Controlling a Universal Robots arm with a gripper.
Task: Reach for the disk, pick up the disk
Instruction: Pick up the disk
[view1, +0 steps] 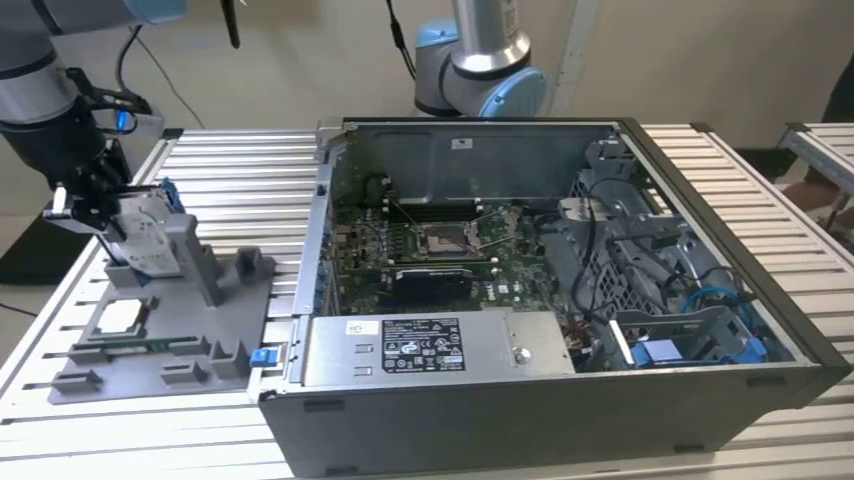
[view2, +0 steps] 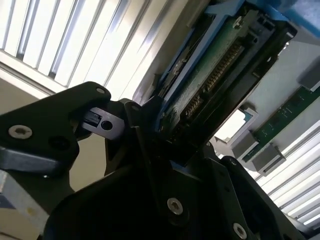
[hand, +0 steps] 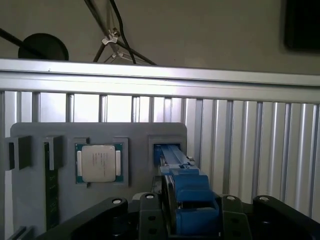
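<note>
Disk (view1: 147, 238): upright in slot of grey fixture (view1: 200, 345), exterior view's left, edge up for lifting. Gripper (view1: 107, 220): straddling it, apparently clamped tight.

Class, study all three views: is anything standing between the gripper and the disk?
Nothing visible does. The gripper is already at the disk, which stands on edge in the grey holder. Both wrist views show its blue-framed edge right at the gripper.
</note>
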